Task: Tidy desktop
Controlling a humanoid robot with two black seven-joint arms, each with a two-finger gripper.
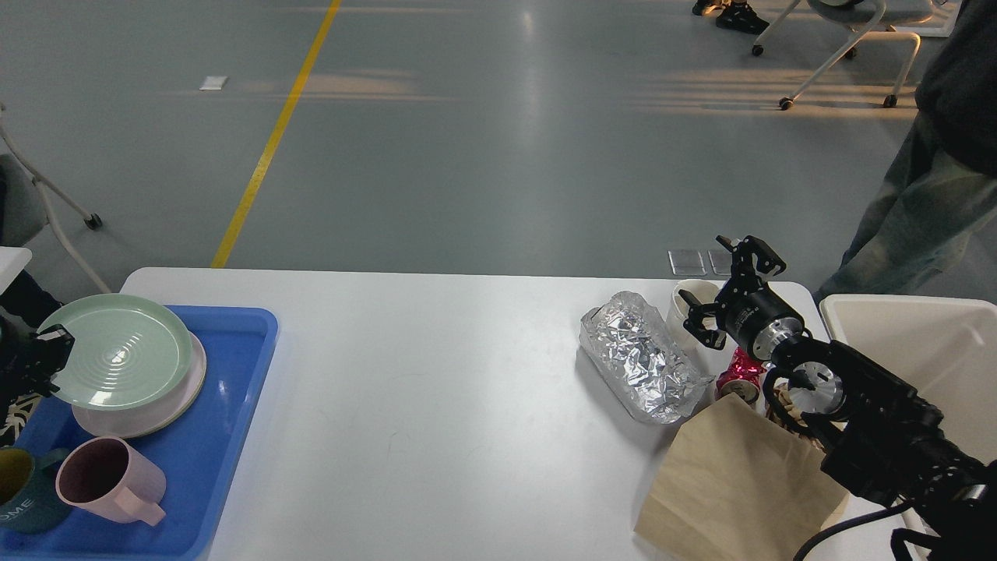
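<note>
White counter (436, 366) fills lower frame, grey floor (483, 156) beyond. Right end effector (728, 284) fingers spread wide, empty, hovering over white cup (689, 308) beside foil container (642, 358) near far-right edge. Left end effector (35, 362) at blue tray (234, 405); opening unreadable. Counter middle open.

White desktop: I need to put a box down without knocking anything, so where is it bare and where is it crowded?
The white desktop is bare across its middle, from the blue plastic tray to the crumpled silver foil container. The right end is crowded: foil, white paper cup, brown paper bag and the right gripper, its fingers spread.
</note>
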